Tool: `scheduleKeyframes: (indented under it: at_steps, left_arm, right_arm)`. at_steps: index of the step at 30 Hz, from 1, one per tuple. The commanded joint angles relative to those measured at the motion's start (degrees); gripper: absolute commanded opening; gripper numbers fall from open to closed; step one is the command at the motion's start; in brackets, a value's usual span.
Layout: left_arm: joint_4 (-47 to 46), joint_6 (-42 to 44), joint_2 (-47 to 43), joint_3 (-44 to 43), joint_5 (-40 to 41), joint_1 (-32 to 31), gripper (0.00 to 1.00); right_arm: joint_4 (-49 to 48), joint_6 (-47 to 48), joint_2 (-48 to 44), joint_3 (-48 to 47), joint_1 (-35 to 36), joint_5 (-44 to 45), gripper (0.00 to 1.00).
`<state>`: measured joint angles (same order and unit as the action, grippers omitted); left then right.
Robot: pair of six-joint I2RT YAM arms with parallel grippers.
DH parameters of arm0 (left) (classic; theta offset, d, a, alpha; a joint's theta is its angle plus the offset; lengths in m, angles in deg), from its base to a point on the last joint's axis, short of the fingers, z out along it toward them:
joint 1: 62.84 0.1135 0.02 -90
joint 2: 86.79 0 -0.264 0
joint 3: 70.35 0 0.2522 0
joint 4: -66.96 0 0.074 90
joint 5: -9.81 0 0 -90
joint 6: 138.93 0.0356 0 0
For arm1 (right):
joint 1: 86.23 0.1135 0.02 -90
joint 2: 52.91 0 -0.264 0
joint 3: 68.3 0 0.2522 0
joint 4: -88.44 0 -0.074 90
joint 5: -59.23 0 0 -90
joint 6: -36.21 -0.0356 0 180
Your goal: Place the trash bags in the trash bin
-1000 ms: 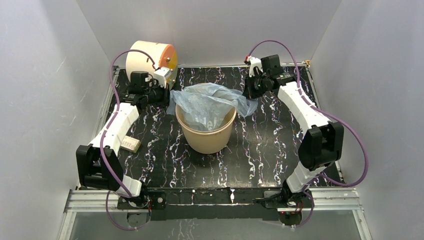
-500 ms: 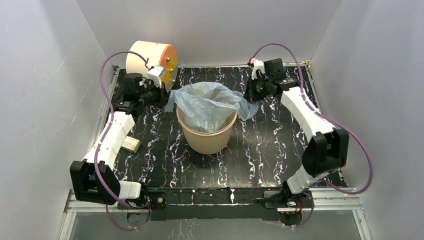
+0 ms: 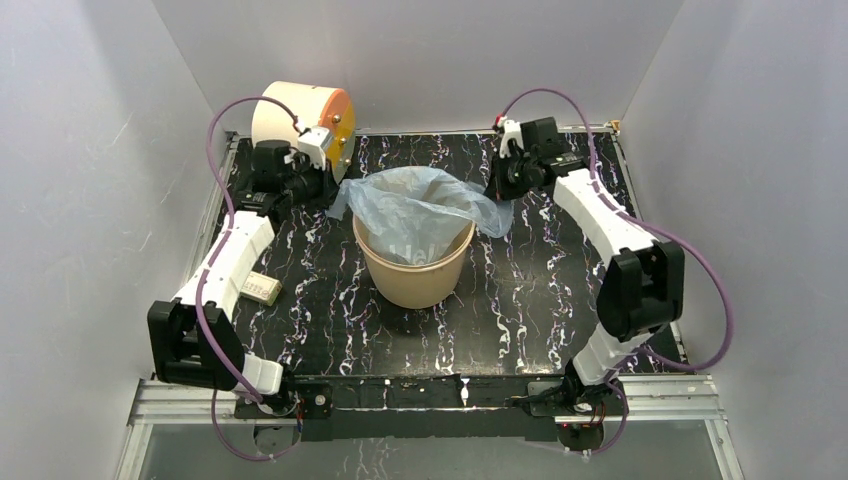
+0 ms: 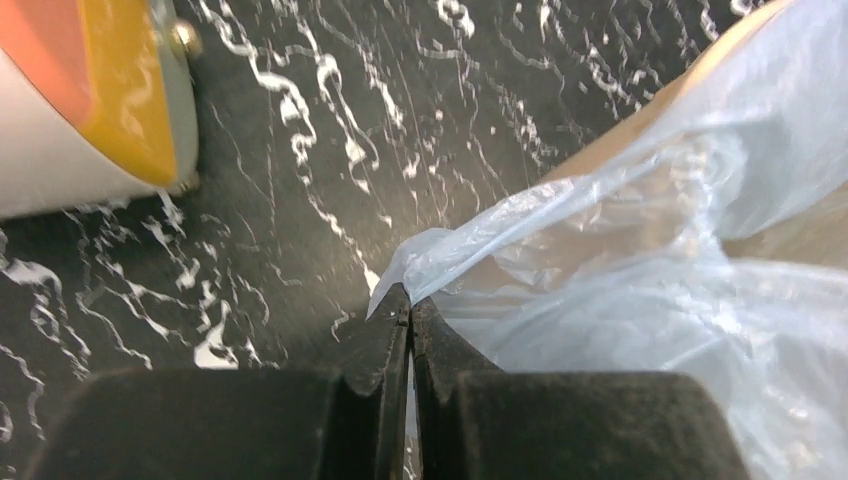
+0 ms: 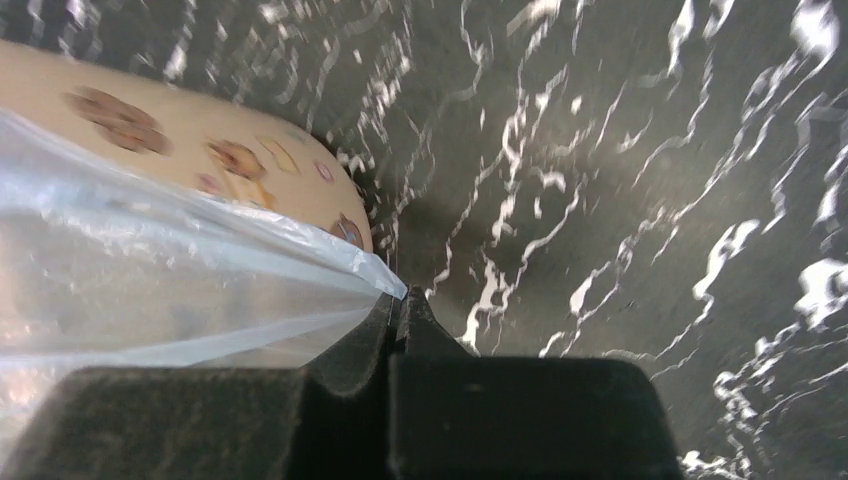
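Note:
The pale blue translucent trash bag [image 3: 415, 205] hangs spread over the round tan trash bin [image 3: 412, 272] at the table's middle, its body sagging into the bin's mouth. My left gripper [image 3: 333, 192] is shut on the bag's left edge [image 4: 470, 245], just left of the bin's rim. My right gripper [image 3: 495, 190] is shut on the bag's right corner [image 5: 340, 262], beside the bin's wall [image 5: 200, 150]. Both sets of jaws stand pressed together with plastic pinched at their tips. The bag is stretched between the two grippers above the rim.
A cream drum with an orange face [image 3: 300, 118] stands at the back left, close behind my left wrist; it also shows in the left wrist view as the drum [image 4: 90, 100]. A small white card box [image 3: 260, 289] lies beside my left forearm. Grey walls enclose the black marbled table [image 3: 540, 290].
Both grippers have shifted slightly while holding the bag, the left one toward the back and the right one a little inward. The bag now sits more spread over the bin's mouth.

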<state>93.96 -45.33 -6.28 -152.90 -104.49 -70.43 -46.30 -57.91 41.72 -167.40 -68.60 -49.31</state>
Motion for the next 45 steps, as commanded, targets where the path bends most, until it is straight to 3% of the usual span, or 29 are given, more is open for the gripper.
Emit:
scheduleKeyframes:
  at_steps: [1,11,13,17,19,20,22,23,26,30,35,41,45]
  left_arm:
    - [-1.39,-0.59,-1.39,3.7,2.58,0.47,0.0]
    - [-2.49,-0.63,-5.54,8.61,2.06,0.56,0.0]
    - [-1.75,-0.68,-5.83,8.33,2.16,0.61,0.0]
    - [-0.4,-1.97,-8.28,7.26,5.15,0.65,0.18]
    - [-0.59,-3.08,-10.62,7.31,8.5,0.65,0.45]
    - [-0.77,-4.18,-11.71,7.4,10.81,0.7,0.56]
    - [-0.86,-6.79,-13.82,7.71,14.76,0.74,0.7]
    - [-0.8,-7.67,-15.15,7.89,17.35,0.78,0.74]
    - [-0.5,-11.33,-17.87,8.54,24.59,0.83,0.84]
    - [-0.17,-15.15,-21.0,9.46,30.76,0.92,0.92]
    - [0.27,-17.92,-23.82,10.83,27.18,0.92,0.92]
    - [0.28,-18.74,-27.5,13.1,19.43,0.91,0.92]
    - [0.17,-26.95,-31.02,15.59,20.61,0.92,0.91]
  right_arm:
    - [0.66,-0.93,0.41,2.64,-0.26,1.76,0.0]
    - [-1.36,-1.86,-3.77,7.19,-0.3,1.89,0.0]
    - [-1.12,-2.29,-4.24,6.7,-0.29,3.07,0.06]
    - [-1.66,-4.07,-8.24,5.57,-0.32,10.5,0.23]
    - [-3.57,-5.35,-11.56,6.16,-0.37,14.77,0.3]
    - [-4.83,-6.2,-13.17,6.64,-0.41,16.85,0.38]
    - [-7.01,-8.34,-17.0,8.32,-0.56,21.07,0.54]
    - [-8.11,-9.25,-18.82,9.33,-0.64,22.67,0.65]
    - [-10.76,-11.25,-24.11,12.82,-0.66,26.94,0.79]
    - [-11.31,-13.54,-29.83,15.28,-0.73,28.96,0.84]
    - [-15.29,-14.43,-36.05,20.54,-0.82,18.03,0.84]
    - [-20.64,-11.16,-38.72,24.33,-0.76,-6.99,0.81]
    - [-22.75,-12.3,-36.47,23.48,-0.57,-20.59,0.75]
